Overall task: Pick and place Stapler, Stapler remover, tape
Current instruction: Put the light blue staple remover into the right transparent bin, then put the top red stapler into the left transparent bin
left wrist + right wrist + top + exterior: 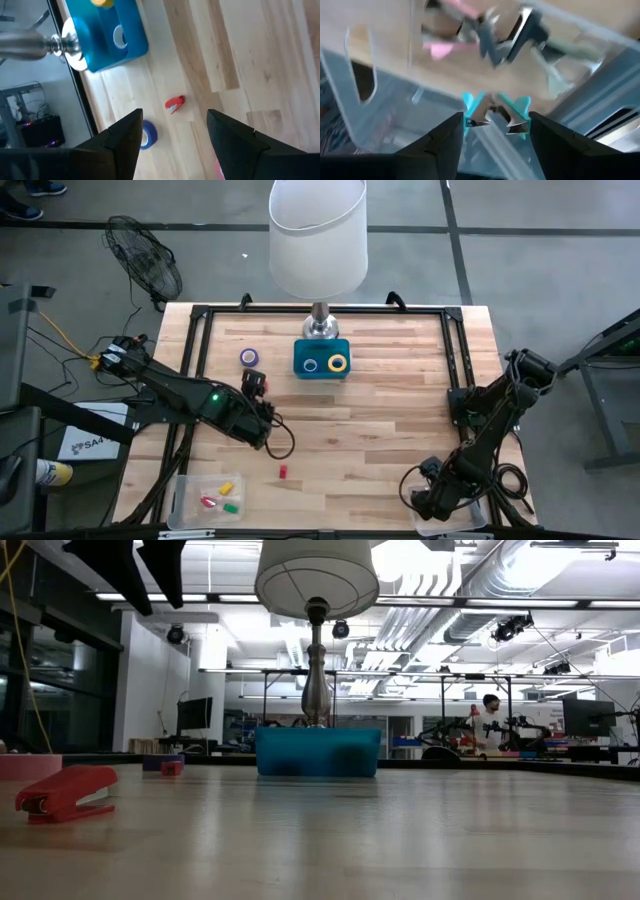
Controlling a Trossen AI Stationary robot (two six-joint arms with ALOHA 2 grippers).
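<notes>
A red stapler point(65, 792) lies on the table near its front edge point(282, 471). A purple tape roll point(249, 357) lies flat at the far left, with a small red thing point(175, 104) beside it. A blue tape roll point(310, 364) and a yellow one point(338, 363) lie in the blue tray point(322, 370). My left gripper point(256, 416) hangs open above the table, short of the purple roll point(148, 135). My right gripper point(495, 132) stands open over a clear bin point(447, 515) at the front right. A teal stapler remover point(495, 111) shows between its fingertips. My right gripper points down into the clear bin with the teal stapler remover's two wings point(521, 107) just inside its fingers point(540, 137). I cannot tell whether the fingers touch it.
A lamp point(318, 240) stands at the far edge behind the tray. A clear bin point(205, 498) at the front left holds red, yellow and green blocks. More removers, a dark one point(505, 40) and a pink one point(445, 47), lie past the right gripper. A black frame point(200, 340) edges the table.
</notes>
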